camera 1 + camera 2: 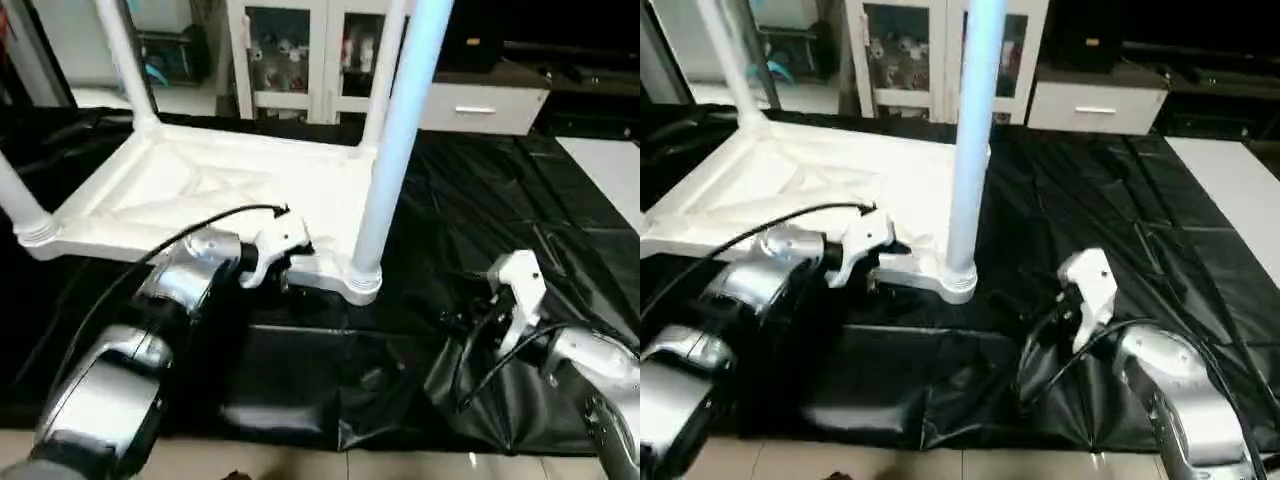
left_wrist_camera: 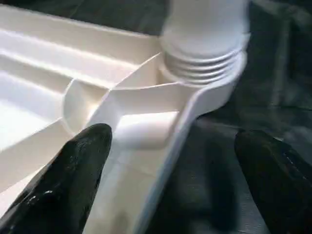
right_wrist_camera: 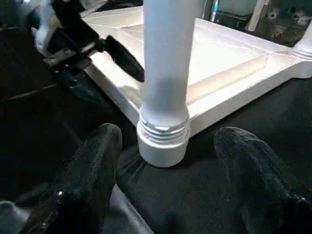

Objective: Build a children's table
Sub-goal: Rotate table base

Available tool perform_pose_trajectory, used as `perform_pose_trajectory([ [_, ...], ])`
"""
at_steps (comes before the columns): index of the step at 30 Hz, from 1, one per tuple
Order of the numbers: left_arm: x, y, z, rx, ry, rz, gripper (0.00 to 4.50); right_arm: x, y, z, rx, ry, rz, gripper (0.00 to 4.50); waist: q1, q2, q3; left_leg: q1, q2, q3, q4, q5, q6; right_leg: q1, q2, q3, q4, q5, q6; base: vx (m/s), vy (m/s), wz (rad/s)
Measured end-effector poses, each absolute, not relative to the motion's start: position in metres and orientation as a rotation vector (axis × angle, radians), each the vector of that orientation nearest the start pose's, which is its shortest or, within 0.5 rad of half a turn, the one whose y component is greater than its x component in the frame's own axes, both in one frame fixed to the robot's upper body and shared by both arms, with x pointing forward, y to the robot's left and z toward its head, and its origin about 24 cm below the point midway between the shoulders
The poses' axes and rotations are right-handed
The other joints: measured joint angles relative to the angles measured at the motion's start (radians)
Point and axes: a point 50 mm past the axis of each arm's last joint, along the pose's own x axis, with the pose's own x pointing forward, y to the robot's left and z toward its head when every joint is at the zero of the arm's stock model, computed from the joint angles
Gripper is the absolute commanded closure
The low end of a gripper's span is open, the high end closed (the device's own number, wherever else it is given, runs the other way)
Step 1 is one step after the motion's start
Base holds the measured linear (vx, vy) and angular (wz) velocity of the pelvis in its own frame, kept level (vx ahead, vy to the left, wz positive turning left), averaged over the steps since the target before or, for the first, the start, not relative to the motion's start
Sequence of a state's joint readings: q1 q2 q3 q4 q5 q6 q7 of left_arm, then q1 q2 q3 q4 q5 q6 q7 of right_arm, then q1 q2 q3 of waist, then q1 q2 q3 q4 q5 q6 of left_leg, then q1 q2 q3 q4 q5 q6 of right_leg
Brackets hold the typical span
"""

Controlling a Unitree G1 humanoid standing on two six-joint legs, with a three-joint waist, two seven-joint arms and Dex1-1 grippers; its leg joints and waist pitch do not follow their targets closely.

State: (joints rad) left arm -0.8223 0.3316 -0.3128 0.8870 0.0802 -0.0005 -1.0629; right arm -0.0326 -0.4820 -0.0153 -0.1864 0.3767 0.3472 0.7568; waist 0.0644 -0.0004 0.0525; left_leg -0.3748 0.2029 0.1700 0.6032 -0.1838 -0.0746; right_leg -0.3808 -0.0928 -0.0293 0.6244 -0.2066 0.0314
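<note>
The children's table lies upside down on a black sheet, its ribbed white top (image 1: 200, 190) facing up. White legs stand in the corner sockets, the nearest leg (image 1: 400, 150) towering at the near right corner. My left gripper (image 1: 285, 275) is at the top's near rim, just left of that socket (image 2: 204, 63). It is open, with the rim (image 2: 161, 161) between its black fingers (image 2: 73, 180). My right gripper (image 3: 168, 134) hovers low over the sheet to the right of the leg's base (image 3: 163, 141). It is open and holds nothing.
A white cabinet with glass doors (image 1: 300, 50) and a low white drawer unit (image 1: 480, 105) stand behind the sheet. The crumpled black sheet (image 1: 330, 380) ends at a tiled floor (image 1: 300, 465) in front. A pale mat (image 1: 610, 170) lies at the right.
</note>
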Motion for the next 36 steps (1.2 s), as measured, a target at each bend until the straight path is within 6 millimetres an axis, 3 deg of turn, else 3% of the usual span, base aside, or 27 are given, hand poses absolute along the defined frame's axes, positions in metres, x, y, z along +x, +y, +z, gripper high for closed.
perform_pose_trajectory([
  [4, 0.357, 0.13, 0.069, 0.557, 0.468, -1.205, 0.18, 0.237, -0.189, 0.077, -0.072, 0.205, 0.848, 1.18, 0.007, 0.003, -0.001, -0.01, 0.001, 0.0, 0.0, 0.003, 0.008, -0.005, 0.0, -0.003, -0.005, -0.001, -0.001, 0.0, 0.0, 0.0],
  [9, 0.355, 0.139, 0.062, 0.589, 0.545, -1.226, 0.7, 0.228, -0.192, 0.069, -0.077, 0.256, 0.875, 1.18, 0.021, 0.005, 0.0, -0.01, 0.001, 0.001, 0.0, 0.001, 0.007, -0.004, 0.0, -0.003, -0.008, -0.001, -0.001, 0.0, 0.0, 0.0],
  [14, 0.365, 0.136, 0.074, 0.627, 0.503, -1.191, 1.18, 0.227, -0.191, 0.072, -0.089, 0.244, 0.885, 1.18, 0.031, 0.006, 0.0, -0.008, 0.001, 0.002, 0.0, 0.001, 0.005, -0.001, -0.002, -0.005, -0.008, 0.001, -0.004, 0.0, 0.0, 0.0],
  [24, 0.363, 0.127, 0.071, 0.632, 0.502, -1.265, 2.05, 0.226, -0.185, 0.069, -0.103, 0.265, 0.944, 1.18, 0.029, 0.014, 0.0, -0.008, 0.002, 0.002, 0.0, 0.002, 0.006, -0.001, -0.001, -0.005, -0.009, 0.002, -0.006, 0.0, 0.0, 0.0],
  [27, 0.363, 0.127, 0.072, 0.647, 0.503, -1.273, 2.14, 0.228, -0.183, 0.072, -0.117, 0.255, 0.955, 1.18, 0.027, 0.022, -0.001, -0.009, 0.002, 0.002, 0.0, 0.002, 0.006, -0.001, -0.001, -0.005, -0.01, 0.002, -0.006, 0.0, 0.0, 0.0],
  [29, 0.365, 0.125, 0.075, 0.657, 0.493, -1.279, 2.42, 0.228, -0.183, 0.071, -0.118, 0.255, 0.959, 1.18, 0.029, 0.026, -0.003, -0.009, 0.002, 0.002, 0.0, 0.002, 0.006, -0.001, -0.001, -0.006, -0.01, 0.002, -0.006, 0.0, 0.0, 0.0],
  [33, 0.366, 0.123, 0.074, 0.712, 0.5, -1.273, 2.86, 0.228, -0.18, 0.071, -0.125, 0.253, 0.971, 1.18, 0.028, 0.05, -0.003, -0.009, 0.001, 0.001, 0.0, 0.002, 0.006, 0.0, -0.002, -0.006, -0.011, 0.003, -0.006, 0.0, 0.0, 0.0],
  [36, 0.367, 0.121, 0.075, 0.761, 0.5, -1.276, 3.06, 0.227, -0.179, 0.07, -0.127, 0.25, 0.976, 1.18, 0.028, 0.059, -0.003, -0.009, 0.002, 0.001, 0.0, 0.002, 0.006, 0.0, -0.001, -0.007, -0.01, 0.003, -0.006, 0.0, 0.0, 0.0],
])
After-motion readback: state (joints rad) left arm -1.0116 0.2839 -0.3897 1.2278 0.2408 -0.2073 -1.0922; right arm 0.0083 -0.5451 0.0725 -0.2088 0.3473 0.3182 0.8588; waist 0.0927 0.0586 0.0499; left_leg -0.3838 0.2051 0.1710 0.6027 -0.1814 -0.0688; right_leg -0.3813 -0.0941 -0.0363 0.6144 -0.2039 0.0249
